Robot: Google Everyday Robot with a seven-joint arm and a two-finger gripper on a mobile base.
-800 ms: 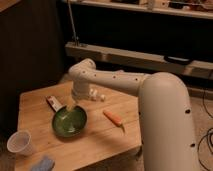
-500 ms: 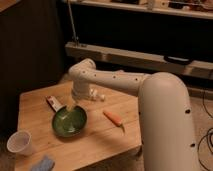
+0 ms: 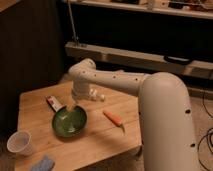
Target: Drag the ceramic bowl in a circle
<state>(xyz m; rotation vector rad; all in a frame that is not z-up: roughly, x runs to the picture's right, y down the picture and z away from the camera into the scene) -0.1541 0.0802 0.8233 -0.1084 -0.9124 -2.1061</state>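
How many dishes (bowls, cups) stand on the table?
2. On the table: the green bowl in the middle, the end effector at its far rim; the white cup at the near left corner. The arm may hide more.

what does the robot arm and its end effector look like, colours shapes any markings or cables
The arm is off-white and smooth, built of thick rounded tube segments with bulbous joints. A row of small dark dots runs along the segment nearest the wrist. No loose cables show on it. It narrows to a pale end effector, which is at the far rim of the green ceramic bowl.
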